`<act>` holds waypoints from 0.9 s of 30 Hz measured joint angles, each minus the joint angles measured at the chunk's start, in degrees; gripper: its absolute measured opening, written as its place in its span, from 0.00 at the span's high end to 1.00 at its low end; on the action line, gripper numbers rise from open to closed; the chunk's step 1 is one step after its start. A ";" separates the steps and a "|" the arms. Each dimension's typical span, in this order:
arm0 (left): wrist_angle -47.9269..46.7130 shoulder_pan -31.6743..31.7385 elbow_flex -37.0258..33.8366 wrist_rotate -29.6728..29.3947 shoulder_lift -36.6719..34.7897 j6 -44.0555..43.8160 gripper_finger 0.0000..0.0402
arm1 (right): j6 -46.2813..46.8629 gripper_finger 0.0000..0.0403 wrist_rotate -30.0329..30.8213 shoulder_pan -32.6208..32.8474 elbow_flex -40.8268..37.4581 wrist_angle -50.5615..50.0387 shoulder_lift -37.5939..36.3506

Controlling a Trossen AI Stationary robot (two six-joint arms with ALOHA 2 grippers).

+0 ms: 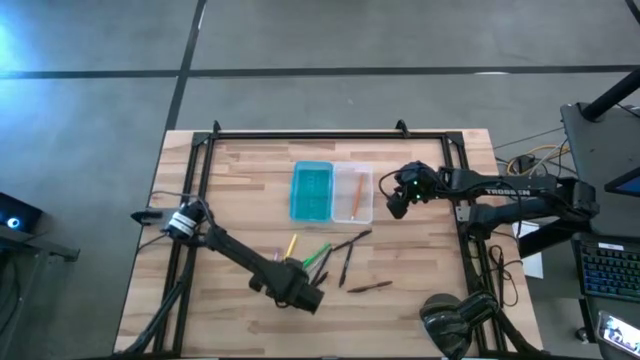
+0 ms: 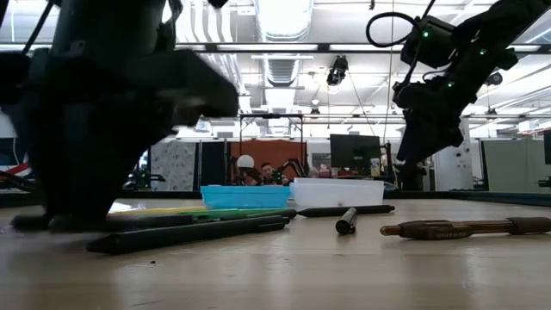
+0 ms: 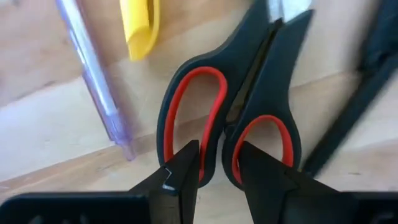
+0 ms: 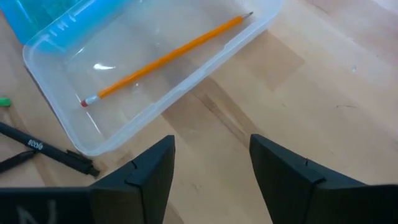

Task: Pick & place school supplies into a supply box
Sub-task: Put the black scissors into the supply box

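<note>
Left gripper [image 3: 217,163] sits low over the scissors [image 3: 239,93], well on the near side of the supply box [image 1: 332,192]. Your wrist camera shows the two dark fingers [image 3: 180,177] straddling the black rim where the two red-lined handle loops meet; the gap between them is narrow. You cannot tell from any view whether the tips press on the handles or only frame them, and the scissors lie flat on the table [image 1: 420,300].

Right gripper [image 4: 211,168] hangs in the air just beside the clear half of the box, on the side away from the teal half. Its fingers stand apart with nothing between them.

Inside the clear half you have one orange pencil [image 4: 166,58], lying diagonally on the floor of the tray. The teal half [image 1: 311,191] adjoins it.

Near the scissors, still on the table on the near side of the box:
- yellow pen [image 3: 140,26]
- clear purple-tinted pen [image 3: 94,78]
- green pen [image 1: 318,255]
- several dark pens [image 1: 347,264]
- brown pen [image 1: 369,287], farthest from the box toward the front edge
</note>
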 joint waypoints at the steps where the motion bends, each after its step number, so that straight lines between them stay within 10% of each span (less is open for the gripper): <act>1: -0.13 -0.01 0.47 -0.99 -0.21 0.05 0.76 | 0.01 0.50 0.00 0.00 0.05 -0.28 0.00; 27: -4.44 -0.11 2.98 -1.15 -0.86 0.67 0.69 | -0.07 0.50 0.26 -0.03 -0.18 -0.70 0.02</act>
